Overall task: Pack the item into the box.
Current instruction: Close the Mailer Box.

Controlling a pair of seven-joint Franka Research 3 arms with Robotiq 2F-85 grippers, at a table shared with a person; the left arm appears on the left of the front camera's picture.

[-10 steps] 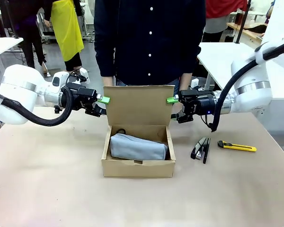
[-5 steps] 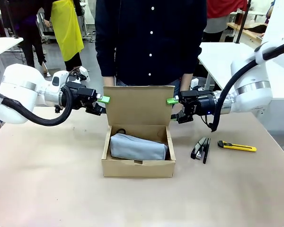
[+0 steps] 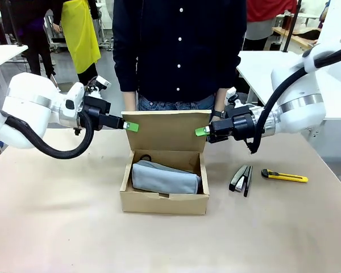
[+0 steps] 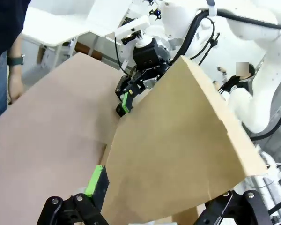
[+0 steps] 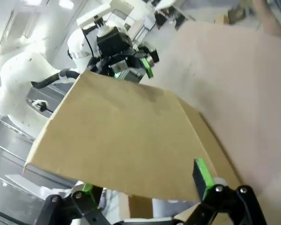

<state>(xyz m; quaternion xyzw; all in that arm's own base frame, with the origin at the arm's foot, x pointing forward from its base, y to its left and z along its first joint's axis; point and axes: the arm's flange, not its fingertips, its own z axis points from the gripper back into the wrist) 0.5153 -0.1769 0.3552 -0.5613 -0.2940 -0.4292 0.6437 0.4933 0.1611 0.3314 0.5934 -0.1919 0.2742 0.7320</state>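
"Checking the pouch (image 3: 165, 177) first — lies inside the box (image 3: 163, 203)?"

"Yes. Rests flat on the floor, lengthways, fully within the walls, with nothing poking over the rim. Counts as packed, by the look of it."

"Leaves what, then?"

"Closing the flap (image 3: 166, 131). Stands up from the back edge, leaning a little forward over the opening, not yet down. Needs folding over and probably tucking in at the front."

"And the left gripper (image 3: 129, 126)?"

"Spread wide at the flap's left edge, fingers straddling the cardboard, one green pad just beside its face. Hard to tell whether touching. Grips nothing."

"Right gripper (image 3: 201, 131)?"

"Mirrors that at the right edge — fingers wide apart, flap between them, not clamped."

"Now describe the pouch."

"Looks soft and light grey, slightly humped, with a dark edge at its right end and a dark bit at the back left. No lettering readable from here. Fits with room to spare, so unlikely to block the flap."

"Anything else on the table (image 3: 57, 216)?"

"Black stapler (image 3: 241, 179) and yellow knife (image 3: 284, 177) to the right of the box, apart from it, no gripper near them."
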